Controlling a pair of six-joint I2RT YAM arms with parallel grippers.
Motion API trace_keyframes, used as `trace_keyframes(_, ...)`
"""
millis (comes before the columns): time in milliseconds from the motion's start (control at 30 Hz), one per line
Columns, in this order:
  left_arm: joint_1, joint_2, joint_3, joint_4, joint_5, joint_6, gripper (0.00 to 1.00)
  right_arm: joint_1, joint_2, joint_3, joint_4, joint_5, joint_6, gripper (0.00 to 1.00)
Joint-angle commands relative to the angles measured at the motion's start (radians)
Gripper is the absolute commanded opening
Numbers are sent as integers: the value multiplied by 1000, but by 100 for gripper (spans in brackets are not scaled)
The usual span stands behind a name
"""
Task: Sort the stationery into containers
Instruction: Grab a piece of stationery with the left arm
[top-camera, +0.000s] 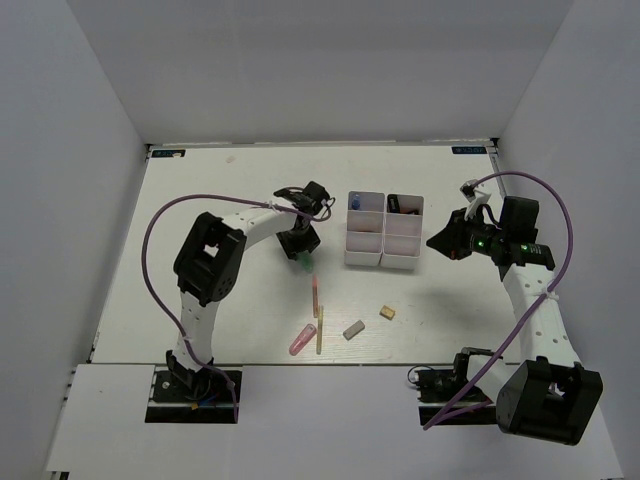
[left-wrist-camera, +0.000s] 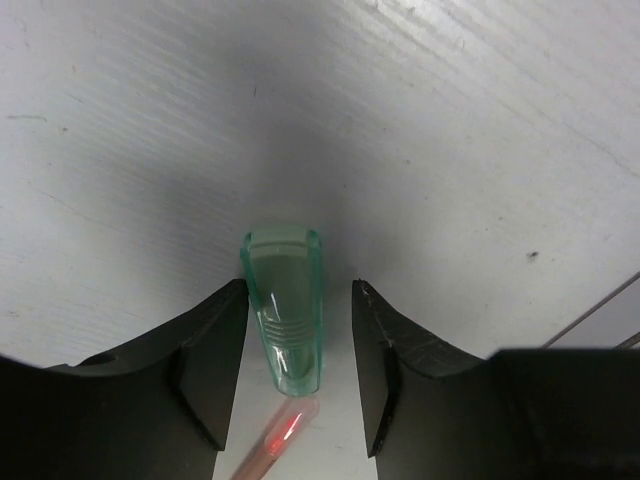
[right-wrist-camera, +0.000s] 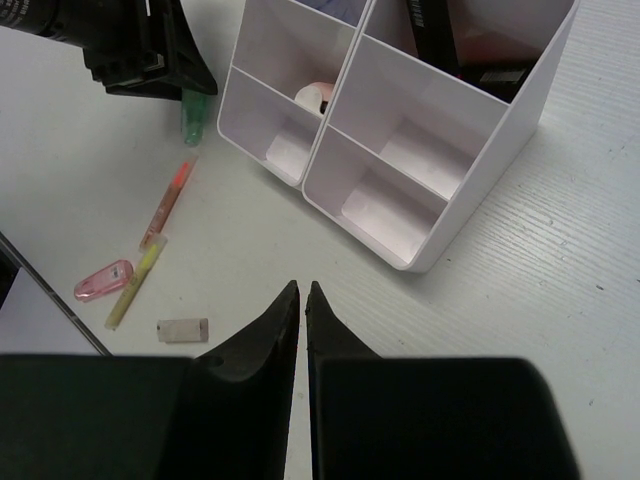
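A green marker (left-wrist-camera: 284, 315) lies on the table between the jaws of my left gripper (left-wrist-camera: 298, 290), which is open around it, with a gap on the right side. In the top view the left gripper (top-camera: 300, 243) is left of the white containers (top-camera: 384, 262), with the green marker (top-camera: 303, 264) just below it. A pink stick (top-camera: 313, 292), a yellow stick (top-camera: 319, 335), a pink marker (top-camera: 302, 340), a grey eraser (top-camera: 353, 329) and a tan eraser (top-camera: 387, 312) lie nearer the front. My right gripper (right-wrist-camera: 302, 287) is shut and empty, right of the containers (right-wrist-camera: 520, 120).
The far left bin holds a blue-capped tube (top-camera: 357, 201) and the far right bin a black item (top-camera: 403, 204). The middle left bin holds a pinkish item (right-wrist-camera: 318, 97). White walls stand round the table on three sides.
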Motion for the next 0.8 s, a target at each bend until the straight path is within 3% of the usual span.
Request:
trace_keyframes(0, 9, 10, 36, -18, -15, 4, 56, -4, -2, 45, -9, -1, -9, 9)
trace_keyframes(133, 8, 30, 44, -38, -7, 3, 55, -5, -5, 46, -12, 2, -8, 9)
trace_keyframes(433, 6, 66, 73, -110, 19, 22, 21, -16, -11, 48, -14, 3, -5, 9)
trace_keyframes(467, 8, 63, 64, -114, 26, 33, 14, -16, -13, 47, -12, 2, -3, 9)
trace_keyframes(600, 5, 1, 6, -55, 48, 49, 1, -19, -16, 46, -12, -3, -3, 9)
trace_keyframes(767, -23, -180, -68, -2, -1, 32, 1, -19, -13, 46, -12, -10, -3, 9)
